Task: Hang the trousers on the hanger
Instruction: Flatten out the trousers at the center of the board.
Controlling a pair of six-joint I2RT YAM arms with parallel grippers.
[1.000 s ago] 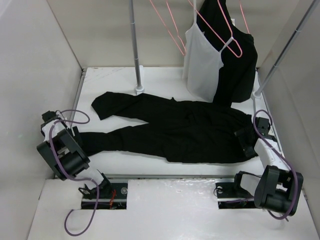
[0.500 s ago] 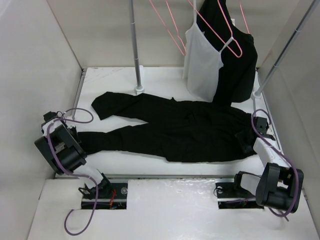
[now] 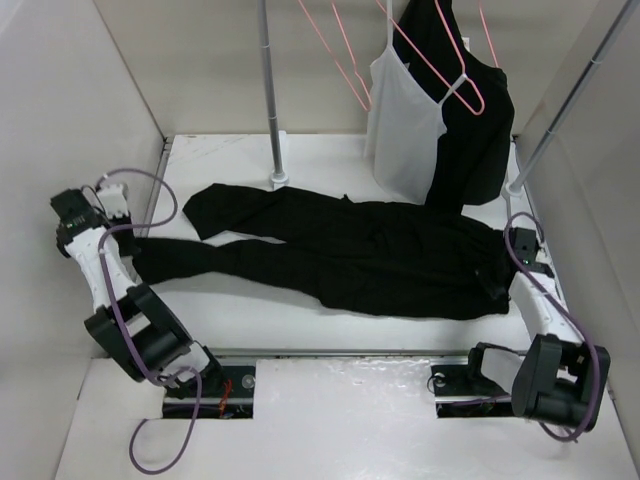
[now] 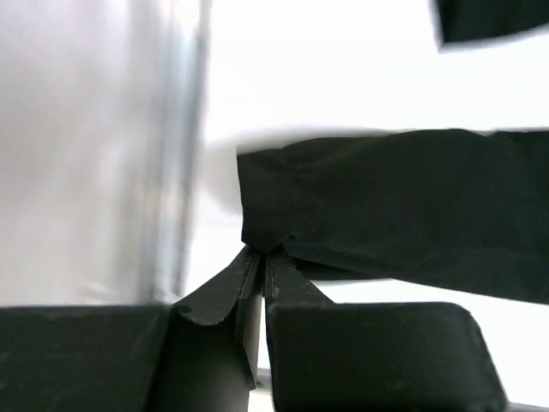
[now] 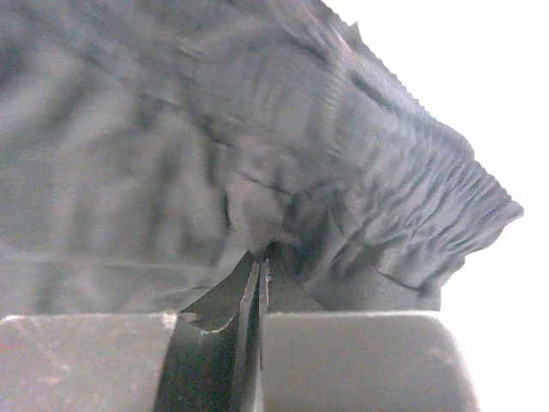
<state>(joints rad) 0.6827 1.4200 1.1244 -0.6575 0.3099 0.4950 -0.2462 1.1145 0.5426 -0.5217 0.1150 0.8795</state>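
Top view: the black trousers [image 3: 350, 265] lie on the table with the end of the near leg lifted off it, spanning the gap between both pincers. The left pincer [image 3: 137, 250] is closed on the end of the near leg. The right pincer [image 3: 503, 278] is closed on the waistband. The empty pink hanger [image 3: 332, 50] hangs well beyond and above both pincers.

Left wrist view: the left pincer [image 4: 262, 251] has its jaws pressed together on a corner of the leg hem. The rest of the leg [image 4: 386, 215] runs ahead and to the right of the tips. The bite looks thin.

Right wrist view: the right pincer [image 5: 260, 254] is clamped on a fold of the gathered waistband [image 5: 386, 172], which spreads ahead and to the right.

To do this step well, both ends should probably rise together at an even height. Pulling the ends apart could tug the hem corner free.
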